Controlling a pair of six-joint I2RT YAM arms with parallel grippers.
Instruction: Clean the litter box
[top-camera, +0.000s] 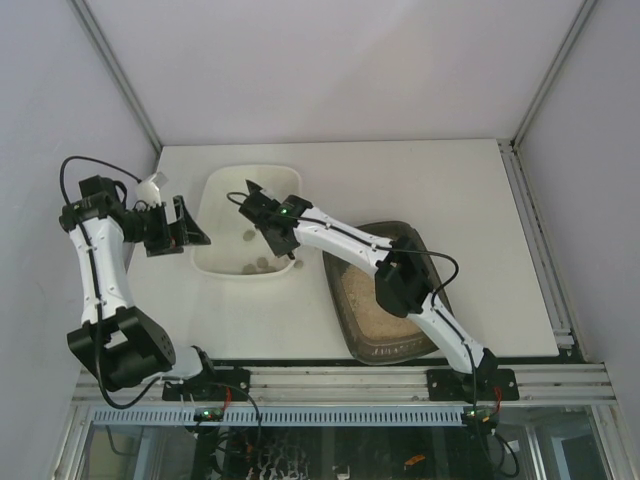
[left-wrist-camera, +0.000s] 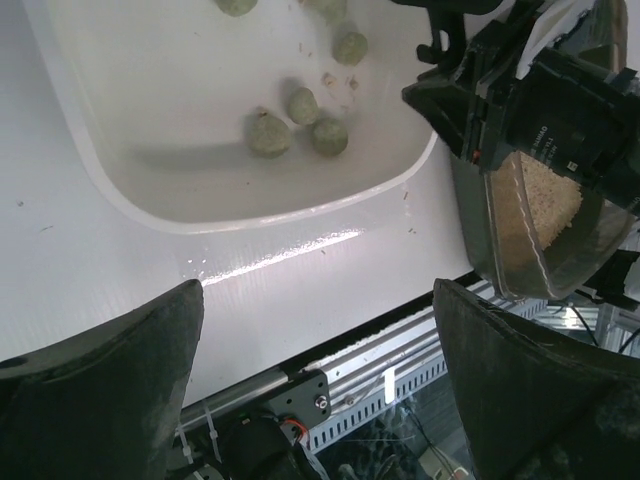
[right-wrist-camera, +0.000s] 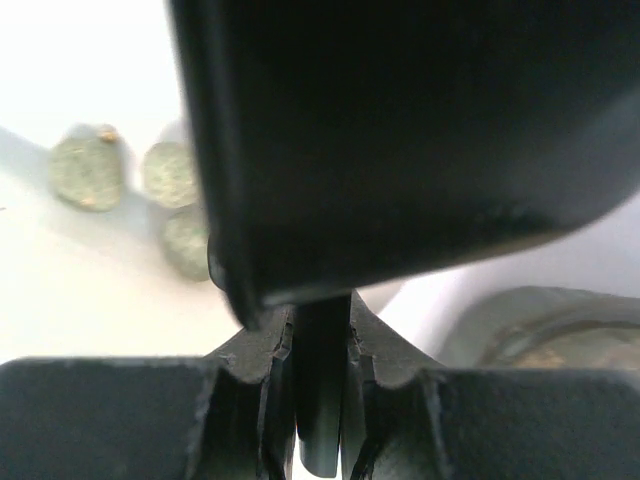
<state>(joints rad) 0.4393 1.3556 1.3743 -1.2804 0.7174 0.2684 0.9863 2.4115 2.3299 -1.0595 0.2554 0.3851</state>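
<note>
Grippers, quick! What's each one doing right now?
Left gripper: open, holding nothing.
Right gripper: closed on the black scoop.

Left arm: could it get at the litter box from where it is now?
Probably not easily. The white tray lies between the left gripper and the litter box, and the right arm stretches across the box.

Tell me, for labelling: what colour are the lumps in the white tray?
Pale grey-green lumps, best seen in left wrist view.
</note>
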